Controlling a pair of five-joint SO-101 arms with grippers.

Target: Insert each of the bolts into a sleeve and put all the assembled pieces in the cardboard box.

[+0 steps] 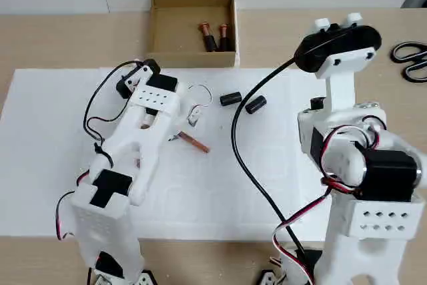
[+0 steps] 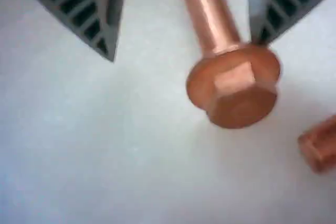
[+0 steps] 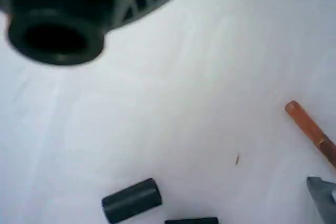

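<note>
**Before you close, centre the shank**

While your left end effector (image 2: 184, 45) stands apart astride the copper hex-head bolt (image 2: 231, 85), one finger seems to touch the shank. Shift sideways until the shank sits midway, then grip. The bolt lies on the white sheet (image 1: 220, 198), at 7 o'clock from two loose black cylindrical sleeves (image 1: 230, 99). Your right end effector (image 3: 89, 3) looks clamped on a third black sleeve (image 3: 55, 38).

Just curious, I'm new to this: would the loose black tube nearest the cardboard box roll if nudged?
Probably, if pushed across its length: the black sleeve is a round cylinder lying on its side on the flat white sheet. Being small, it is likely light, and it looks stiff rather than floppy.
</note>
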